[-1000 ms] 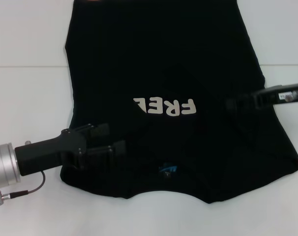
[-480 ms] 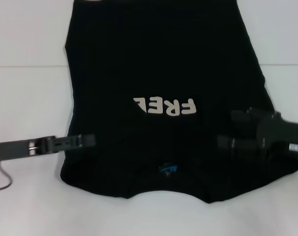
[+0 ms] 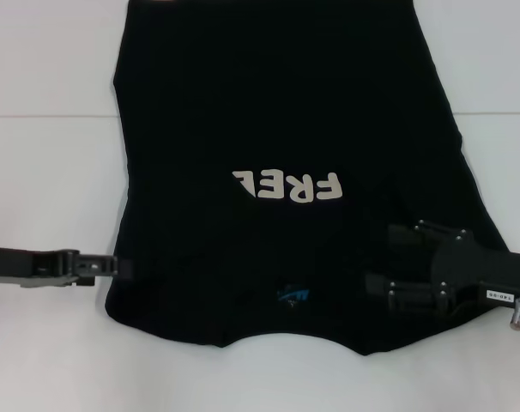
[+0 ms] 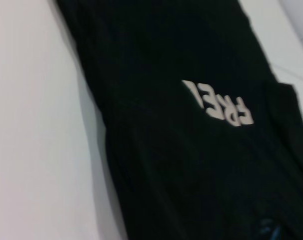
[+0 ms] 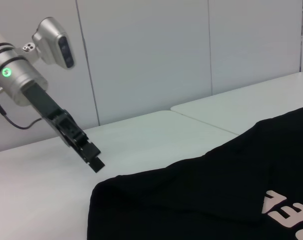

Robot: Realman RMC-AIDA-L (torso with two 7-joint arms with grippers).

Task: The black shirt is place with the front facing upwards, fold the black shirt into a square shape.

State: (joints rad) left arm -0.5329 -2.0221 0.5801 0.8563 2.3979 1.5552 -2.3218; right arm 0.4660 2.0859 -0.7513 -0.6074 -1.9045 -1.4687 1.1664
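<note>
The black shirt (image 3: 269,112) lies flat on the white table, front up, its cream letters (image 3: 287,184) upside down to me and its blue neck label (image 3: 293,294) near the front edge. Both sleeves look folded in. My left gripper (image 3: 123,268) reaches in edge-on at the shirt's left border, near the shoulder. The right wrist view shows it (image 5: 94,161) just off the cloth (image 5: 201,200), above the table. My right gripper (image 3: 380,257) hovers open over the right shoulder area with nothing between its fingers. The left wrist view shows only shirt (image 4: 191,165) and table.
White table (image 3: 45,172) surrounds the shirt, with a seam line (image 3: 37,117) running across it. A pale panelled wall (image 5: 151,55) stands behind the table in the right wrist view.
My left gripper pulled back leftward from over the shirt to its left border and turned edge-on. My right gripper swung nearer over the right shoulder and turned so both fingers show.
</note>
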